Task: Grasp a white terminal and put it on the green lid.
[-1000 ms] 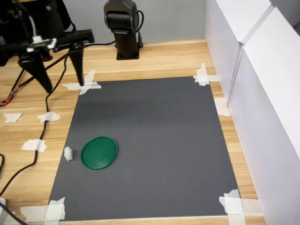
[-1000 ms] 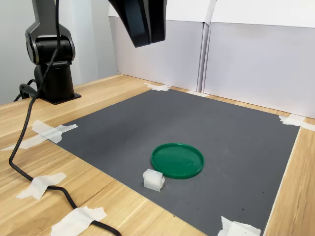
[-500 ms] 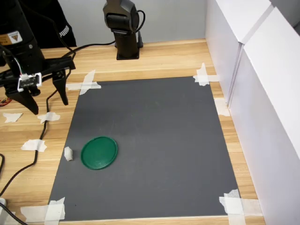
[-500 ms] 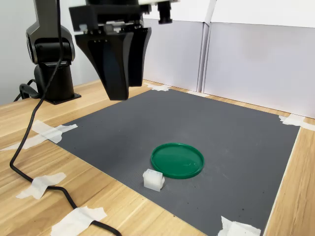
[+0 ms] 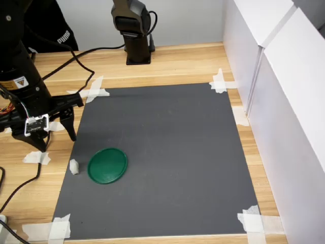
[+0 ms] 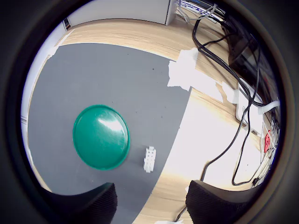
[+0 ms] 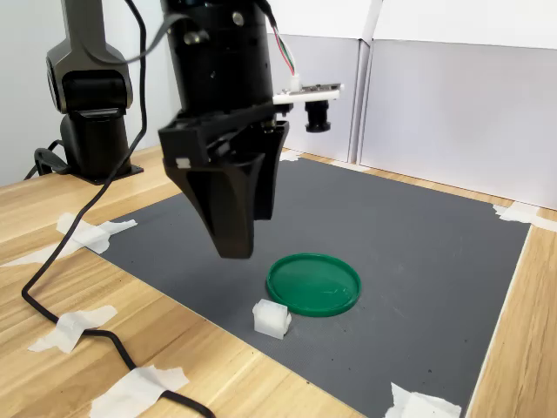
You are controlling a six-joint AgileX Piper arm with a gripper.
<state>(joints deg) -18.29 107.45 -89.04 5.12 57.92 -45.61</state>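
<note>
Gripper (image 5: 55, 144) hangs above the mat edge w/ fingers spread apart and nothing between them; in the first exterior view one fingertip is over the wood, the other over the grey mat (image 5: 162, 152), and the two dark fingertips frame the scene in the wrist view. White terminal (image 5: 74, 166) sits on the mat near its edge on the first exterior view's left, just beside the green lid (image 5: 107, 165) but not touching, a thin strip of mat between them; same small gap visible in the wrist view (image 6: 149, 159) and the second exterior view (image 7: 271, 318). Terminal is free, gripper is above and off to the side of it, not in contact. Lid lies flat on the mat, nothing on it, glare spot on its top in the wrist view (image 6: 101, 136). Mat corners taped to the wooden table (image 5: 177, 63) w/ torn white tape pieces (image 5: 249, 218). Black cable (image 7: 52, 261) trails across the wood on the second exterior view's left. Arm base (image 5: 136, 35) stands at the far side of the table; white panels (image 5: 284, 101) along the first exterior view's right.
</note>
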